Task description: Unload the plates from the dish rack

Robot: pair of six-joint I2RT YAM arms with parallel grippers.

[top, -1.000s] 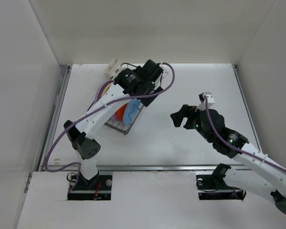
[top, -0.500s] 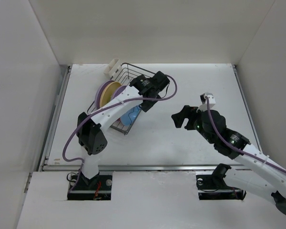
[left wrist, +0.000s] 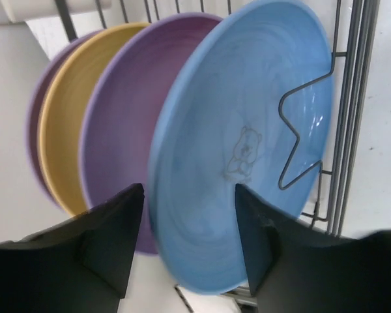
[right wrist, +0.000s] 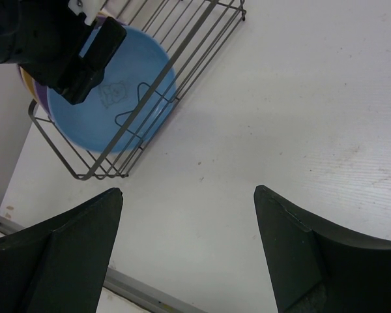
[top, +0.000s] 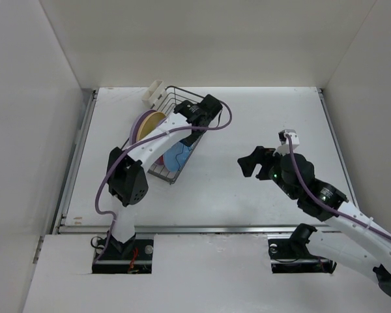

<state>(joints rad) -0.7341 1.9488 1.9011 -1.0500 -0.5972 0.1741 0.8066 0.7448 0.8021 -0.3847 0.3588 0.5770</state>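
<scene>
**Left gripper (left wrist: pixel 189 195), jaws apart**

Between them showed the rim of a round light-blue plastic plate (left wrist: pixel 247 130), upright in the dark grey wire dish rack (left wrist: pixel 348 98), before a lavender plate (left wrist: pixel 124 130) and a tan-yellow plate (left wrist: pixel 65 130). Right gripper (right wrist: pixel 189 215) hung spread above the white table (right wrist: pixel 280 98).

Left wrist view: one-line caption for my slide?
Open left gripper at the round light blue plastic plate beside a lavender plate and a tan-yellow plate in the dark grey wire dish rack.

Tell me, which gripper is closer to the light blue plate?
Left. The left gripper sits open at the rim of the light blue plate in the dish rack; the right gripper hangs open over the table, well to its right.
</scene>
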